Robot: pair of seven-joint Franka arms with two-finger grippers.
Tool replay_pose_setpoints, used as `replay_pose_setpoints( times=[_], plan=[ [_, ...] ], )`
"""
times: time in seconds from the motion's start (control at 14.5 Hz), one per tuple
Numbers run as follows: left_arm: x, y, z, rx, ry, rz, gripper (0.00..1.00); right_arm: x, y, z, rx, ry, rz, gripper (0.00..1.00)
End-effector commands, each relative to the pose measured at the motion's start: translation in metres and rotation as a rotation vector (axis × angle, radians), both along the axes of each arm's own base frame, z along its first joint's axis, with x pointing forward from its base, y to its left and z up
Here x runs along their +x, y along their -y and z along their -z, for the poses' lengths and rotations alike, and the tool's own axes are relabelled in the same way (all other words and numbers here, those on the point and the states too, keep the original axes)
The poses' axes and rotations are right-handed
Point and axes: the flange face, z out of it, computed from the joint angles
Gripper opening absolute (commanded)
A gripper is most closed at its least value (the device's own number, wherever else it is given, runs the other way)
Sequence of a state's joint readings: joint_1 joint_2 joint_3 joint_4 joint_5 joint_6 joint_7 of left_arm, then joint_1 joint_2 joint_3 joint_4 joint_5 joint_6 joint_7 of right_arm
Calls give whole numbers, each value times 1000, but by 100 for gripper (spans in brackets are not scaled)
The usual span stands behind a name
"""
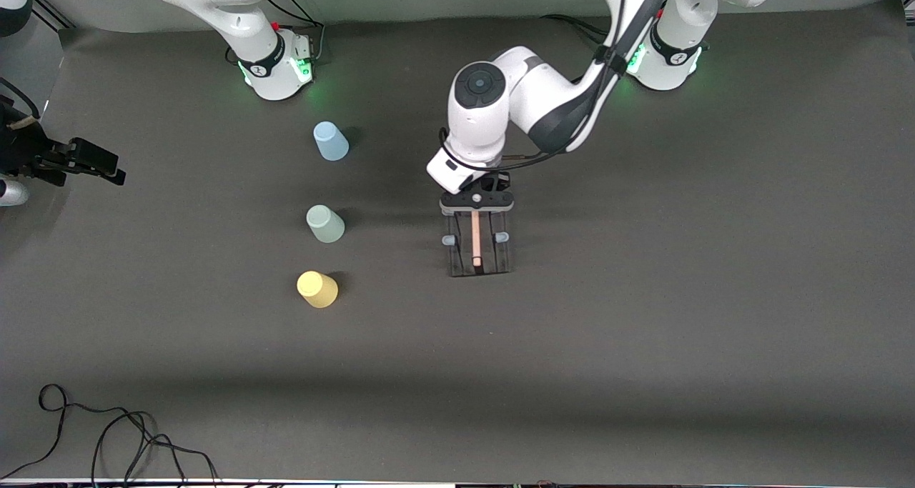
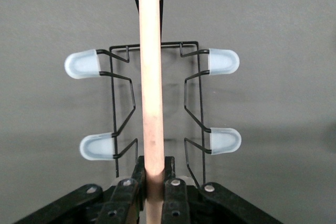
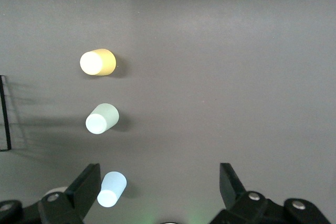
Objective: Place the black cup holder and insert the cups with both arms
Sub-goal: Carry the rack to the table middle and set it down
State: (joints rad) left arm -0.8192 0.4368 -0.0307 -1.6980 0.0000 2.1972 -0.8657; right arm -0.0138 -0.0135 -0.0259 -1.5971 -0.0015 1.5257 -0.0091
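1. Your left gripper [image 2: 154, 184] has its jaws clamped on the wooden rod [image 2: 150, 87] of the black cup holder [image 1: 480, 244], mid-surface.
2. Your right gripper [image 3: 160, 192] waits with jaws wide, over the right arm's end of the surface [image 1: 643, 331].
3. Blue cup [image 1: 330, 141], mint cup [image 1: 325, 223] and yellow cup [image 1: 317, 289] stand upside down in a row beside the holder toward the right arm's end; yellow is nearest the front camera.

White arms [image 1: 500, 109] (green-lit bases), black cables

no readable text, labels, brands, numbers or signs anywhere
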Motion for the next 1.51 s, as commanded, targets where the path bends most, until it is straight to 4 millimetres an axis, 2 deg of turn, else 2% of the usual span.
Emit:
replay_pose_setpoints(
  times=[0.0,0.14,0.34,0.69,1.03,1.17,1.24,1.38,1.44],
  plan=[
    [-1,6,-10,-10,43,-12,0,1,1,-3,13,-6,-12,100],
    [-10,16,-1,-5,44,12,0,1,1,-3,13,-4,-12,100],
    [-13,19,8,4,44,24,0,1,1,-3,13,-6,-12,100],
    [-10,16,5,-5,30,-12,0,1,1,-3,13,-6,-6,100],
    [-11,21,2,-15,38,-53,0,-2,-10,-10,94,3,132,100],
    [-11,21,2,-11,43,-51,46,-2,-15,-8,96,-6,192,100],
    [-11,23,-2,-17,42,-60,86,-2,-19,-6,114,-16,235,100],
    [-8,25,-7,-18,47,-85,100,-3,-38,0,131,-36,248,100],
    [-4,22,-17,-26,53,-90,100,-2,-50,3,128,-46,247,100]
  ],
)
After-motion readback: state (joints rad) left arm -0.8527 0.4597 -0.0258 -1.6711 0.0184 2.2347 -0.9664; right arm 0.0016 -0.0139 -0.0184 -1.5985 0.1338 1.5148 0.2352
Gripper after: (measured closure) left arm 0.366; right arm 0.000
